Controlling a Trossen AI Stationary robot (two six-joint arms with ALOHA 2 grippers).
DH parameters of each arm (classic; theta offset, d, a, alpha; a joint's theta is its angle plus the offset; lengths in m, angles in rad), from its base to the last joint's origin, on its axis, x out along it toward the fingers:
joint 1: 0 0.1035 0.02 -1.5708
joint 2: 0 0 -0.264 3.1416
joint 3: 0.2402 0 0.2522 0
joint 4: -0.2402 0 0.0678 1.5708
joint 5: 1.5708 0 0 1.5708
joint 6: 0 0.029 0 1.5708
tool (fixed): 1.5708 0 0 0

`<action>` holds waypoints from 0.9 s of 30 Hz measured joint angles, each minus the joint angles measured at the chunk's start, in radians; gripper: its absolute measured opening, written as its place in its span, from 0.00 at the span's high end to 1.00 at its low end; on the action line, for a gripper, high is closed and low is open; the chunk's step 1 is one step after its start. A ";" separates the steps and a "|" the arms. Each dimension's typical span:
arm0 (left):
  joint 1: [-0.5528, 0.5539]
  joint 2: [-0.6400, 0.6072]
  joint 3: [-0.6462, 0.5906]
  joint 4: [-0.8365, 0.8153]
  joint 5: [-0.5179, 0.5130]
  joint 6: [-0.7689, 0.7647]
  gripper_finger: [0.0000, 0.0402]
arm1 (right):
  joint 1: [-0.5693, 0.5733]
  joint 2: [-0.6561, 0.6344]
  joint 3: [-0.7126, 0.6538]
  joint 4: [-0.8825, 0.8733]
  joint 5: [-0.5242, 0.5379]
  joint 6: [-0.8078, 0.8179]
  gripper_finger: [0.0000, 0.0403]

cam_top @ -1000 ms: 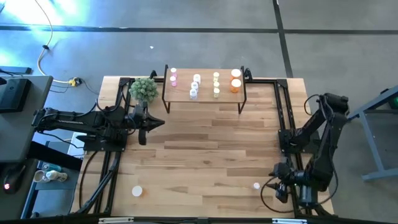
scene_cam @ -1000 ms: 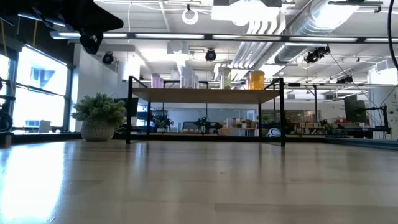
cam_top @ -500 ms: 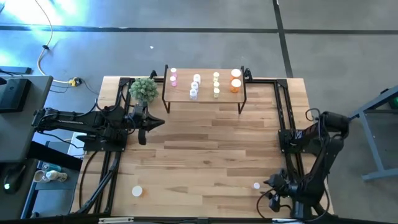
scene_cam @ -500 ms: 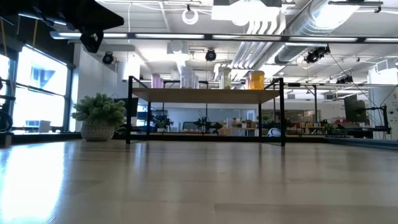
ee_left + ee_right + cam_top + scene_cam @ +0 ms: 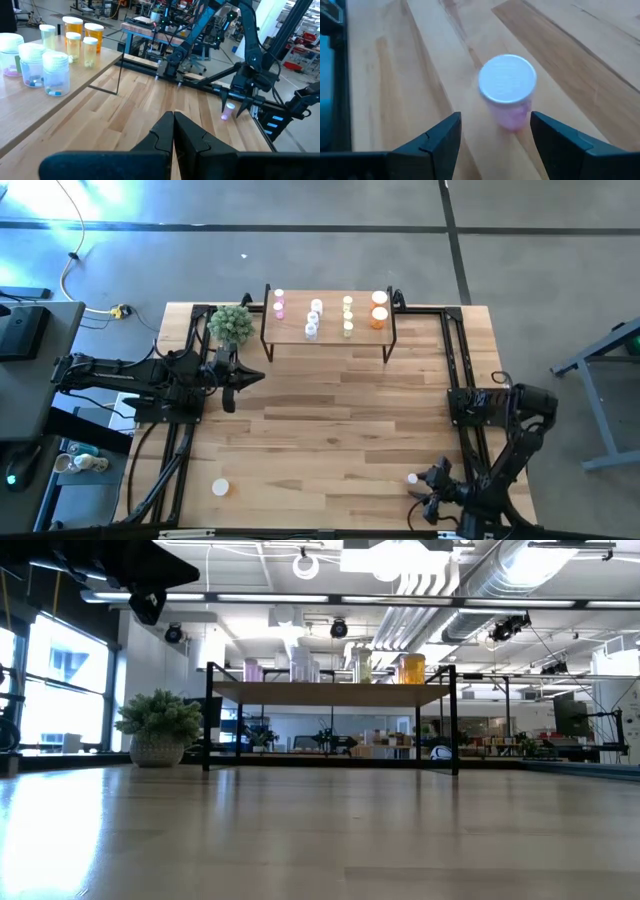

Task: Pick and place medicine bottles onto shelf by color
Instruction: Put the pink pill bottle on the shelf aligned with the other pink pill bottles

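A pink medicine bottle point(image 5: 507, 90) with a white cap stands upright on the wooden table point(image 5: 330, 420) near its front right corner, and the right gripper point(image 5: 495, 137) hangs over it with its two dark fingers point(image 5: 437, 142) spread wide, one on either side of the bottle and apart from it. In the high view the same bottle point(image 5: 411, 478) shows as a small white dot just beside the right gripper point(image 5: 428, 498), and the left wrist view catches it far off point(image 5: 228, 111) between the other arm's finger tips. A second white-capped bottle point(image 5: 220, 488) stands alone near the front left corner; its tint cannot be told. The shelf point(image 5: 330, 330) sits at the far edge of the table, its light wooden top on thin black legs, carrying bottles in groups: pink ones point(image 5: 279, 304) at the left end, whitish ones point(image 5: 313, 320) next, yellow-green ones point(image 5: 347, 316) after them, and orange ones point(image 5: 379, 310) at the right end. A small potted plant point(image 5: 231, 323) stands just left of the shelf. The left gripper point(image 5: 238, 378) waits above the table near the plant, its fingers point(image 5: 172, 132) pressed together. The tabletop is pale planked wood framed by black rails point(image 5: 455, 370); around it lies grey concrete floor point(image 5: 300, 240). The low view looks across the boards to the shelf point(image 5: 330, 692) and an open hall with ducts overhead point(image 5: 440, 570).
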State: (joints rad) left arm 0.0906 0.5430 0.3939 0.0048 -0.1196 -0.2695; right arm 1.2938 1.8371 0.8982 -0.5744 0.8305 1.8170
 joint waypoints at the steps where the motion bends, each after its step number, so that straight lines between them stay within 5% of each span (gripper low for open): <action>1: 0.000 0.000 0.000 0.000 0.000 0.000 1.00 | 0.000 0.012 0.000 -0.001 0.007 0.009 0.43; 16: 0.000 0.000 0.000 0.000 0.000 -0.016 1.00 | -0.037 0.084 0.006 -0.003 0.043 0.043 0.45; 27: 0.000 0.000 0.000 0.000 -0.069 -0.011 1.00 | -0.038 0.085 0.042 -0.008 0.030 0.043 0.71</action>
State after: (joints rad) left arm 0.0908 0.5430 0.3939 0.0046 -0.1887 -0.2809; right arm 1.2560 1.9224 0.9402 -0.5829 0.8608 1.8603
